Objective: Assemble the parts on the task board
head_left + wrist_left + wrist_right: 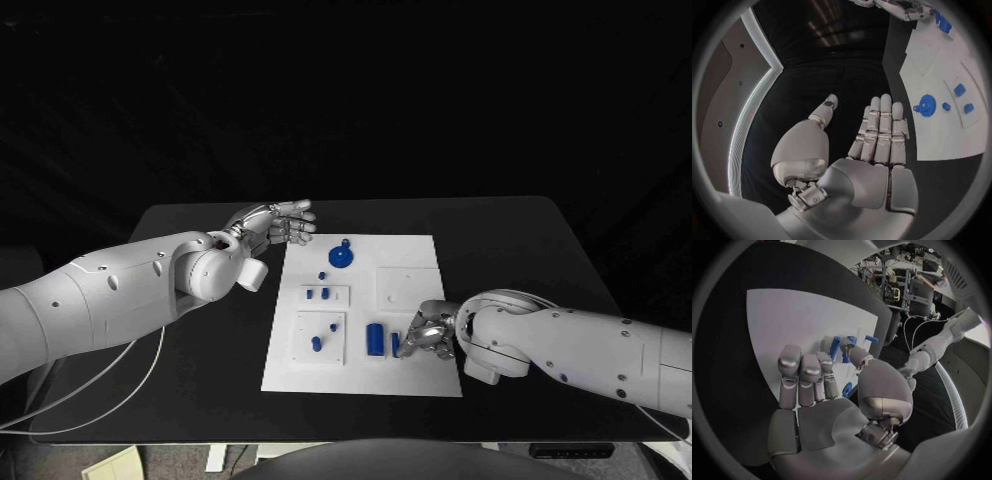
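Matte black table [505, 240] with a dark backdrop behind it, and the white task board [418, 250] lies flat in the middle — a smooth rectangular plate with a few raised square panels. No writing on anything that I can make out.

The blue parts look like glossy plastic: a round gear [340, 257] with a little knob near the far end, a couple of small pegs [326, 293] mid-board, and a chunky cylinder [375, 336] toward the near edge.

Left hand [277, 224] hovers over bare table just off the board's far left corner, fingers straight and side by side, thumb out, holding nothing. Right hand [428, 335] hovers over the board's near right part, fingers bent over a thin blue piece [395, 344] — might be pinching it, can't tell from here.
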`<state>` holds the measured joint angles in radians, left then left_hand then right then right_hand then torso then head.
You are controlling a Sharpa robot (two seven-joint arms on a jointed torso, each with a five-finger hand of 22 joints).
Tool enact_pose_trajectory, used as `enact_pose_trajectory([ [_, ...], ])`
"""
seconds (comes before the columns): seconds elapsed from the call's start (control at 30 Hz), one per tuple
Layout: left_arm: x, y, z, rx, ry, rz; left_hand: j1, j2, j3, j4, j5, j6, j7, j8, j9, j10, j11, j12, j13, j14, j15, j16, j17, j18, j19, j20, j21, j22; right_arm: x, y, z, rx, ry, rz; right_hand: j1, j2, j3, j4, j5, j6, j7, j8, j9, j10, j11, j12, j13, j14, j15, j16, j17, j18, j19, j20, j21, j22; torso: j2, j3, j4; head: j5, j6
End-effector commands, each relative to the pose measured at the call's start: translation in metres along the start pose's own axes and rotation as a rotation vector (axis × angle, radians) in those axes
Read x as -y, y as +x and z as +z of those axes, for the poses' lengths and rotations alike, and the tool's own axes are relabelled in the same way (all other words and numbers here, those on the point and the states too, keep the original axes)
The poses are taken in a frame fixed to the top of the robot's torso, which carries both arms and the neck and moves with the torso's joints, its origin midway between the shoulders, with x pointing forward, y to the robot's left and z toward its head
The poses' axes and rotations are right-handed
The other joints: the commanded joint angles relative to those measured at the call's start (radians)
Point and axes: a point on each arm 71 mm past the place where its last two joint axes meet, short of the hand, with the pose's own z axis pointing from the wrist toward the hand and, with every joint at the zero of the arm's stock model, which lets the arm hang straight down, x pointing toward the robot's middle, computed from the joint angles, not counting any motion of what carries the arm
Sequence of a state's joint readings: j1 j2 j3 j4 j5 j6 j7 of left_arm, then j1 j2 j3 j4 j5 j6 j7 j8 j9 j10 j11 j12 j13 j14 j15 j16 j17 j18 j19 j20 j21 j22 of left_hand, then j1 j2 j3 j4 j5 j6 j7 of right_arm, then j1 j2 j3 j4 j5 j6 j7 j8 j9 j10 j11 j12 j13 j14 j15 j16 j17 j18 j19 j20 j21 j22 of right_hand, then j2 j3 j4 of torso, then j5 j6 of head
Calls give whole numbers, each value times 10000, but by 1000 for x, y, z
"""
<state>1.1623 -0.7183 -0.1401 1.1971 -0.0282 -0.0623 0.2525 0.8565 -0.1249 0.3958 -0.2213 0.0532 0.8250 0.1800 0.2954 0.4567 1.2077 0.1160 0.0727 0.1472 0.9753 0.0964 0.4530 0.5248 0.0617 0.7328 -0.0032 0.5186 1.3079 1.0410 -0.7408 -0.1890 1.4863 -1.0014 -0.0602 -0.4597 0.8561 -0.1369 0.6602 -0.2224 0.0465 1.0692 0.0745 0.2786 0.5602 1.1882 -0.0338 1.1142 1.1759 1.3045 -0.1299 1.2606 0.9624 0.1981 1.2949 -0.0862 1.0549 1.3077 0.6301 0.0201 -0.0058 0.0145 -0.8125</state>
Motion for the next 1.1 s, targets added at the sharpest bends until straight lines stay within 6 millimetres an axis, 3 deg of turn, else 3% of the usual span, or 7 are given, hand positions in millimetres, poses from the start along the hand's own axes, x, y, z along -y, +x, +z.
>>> enact_pose_trajectory([
  [0.03, 1, 3, 0, -192, 66, 1, -46, 36, 27, 50, -28, -94, 4, 54, -9, -60, 27, -9, -15, 54, 0, -66, 14, 133, 39, -3, -64, 135, -2, 2, 1, -116, -135, -198, 81, 80, 25, -66, 27, 8, 26, 67, 7, 53, 3, -56, 9, 20, -67, -36, 10, 637, 16, 33, -56, 33, -1, -2, 5, -9, 1],
  [0.5, 1, 2, 0, -184, 58, 2, -45, 35, 29, 50, -28, -94, 4, 57, -9, -59, 28, -8, -15, 56, 0, -74, 24, 133, 41, -1, -68, 139, -2, 5, 2, -125, -70, -328, 84, 126, 28, -67, 26, 21, 27, 73, 5, 86, 4, -29, 35, 23, -62, -37, 10, 637, 16, 54, -58, 32, -1, -2, -4, 3, -24],
  [0.8, 1, 2, 0, -183, 54, 2, -47, 36, 30, 53, -28, -92, 3, 59, -8, -57, 27, -6, -15, 58, 0, -78, 31, 133, 44, -1, -70, 141, -2, 4, 2, 165, -106, -294, 338, 308, 221, -208, 26, 63, 16, 87, -8, 152, -6, 7, 72, 29, -66, -38, 14, 637, 18, 94, -59, 34, 4, 3, -4, -7, -48],
  [0.9, 1, 1, 0, -165, 46, 6, -47, 37, 30, 53, -28, -92, 3, 60, -8, -56, 27, -6, -15, 58, 0, -80, 33, 133, 44, -1, -70, 142, -2, 5, 3, 7, -53, 209, 81, 401, 257, 85, 23, 93, 20, 90, -24, 184, -3, 5, 76, 34, -59, -44, 12, 637, 36, 151, -68, 21, 4, 3, 1, -9, -50],
  [1.1, 1, -2, -2, -105, 40, 23, -53, 38, 30, 58, -29, -91, 3, 61, -8, -55, 26, -5, -15, 59, 1, -83, 37, 132, 46, 0, -72, 143, 0, 3, 3, 185, -58, 314, -114, 376, 368, 364, 26, 109, 10, 86, -48, 226, -12, 38, 117, 41, -68, -39, 18, 637, 56, 167, -66, 19, 5, -2, 6, -13, -62],
])
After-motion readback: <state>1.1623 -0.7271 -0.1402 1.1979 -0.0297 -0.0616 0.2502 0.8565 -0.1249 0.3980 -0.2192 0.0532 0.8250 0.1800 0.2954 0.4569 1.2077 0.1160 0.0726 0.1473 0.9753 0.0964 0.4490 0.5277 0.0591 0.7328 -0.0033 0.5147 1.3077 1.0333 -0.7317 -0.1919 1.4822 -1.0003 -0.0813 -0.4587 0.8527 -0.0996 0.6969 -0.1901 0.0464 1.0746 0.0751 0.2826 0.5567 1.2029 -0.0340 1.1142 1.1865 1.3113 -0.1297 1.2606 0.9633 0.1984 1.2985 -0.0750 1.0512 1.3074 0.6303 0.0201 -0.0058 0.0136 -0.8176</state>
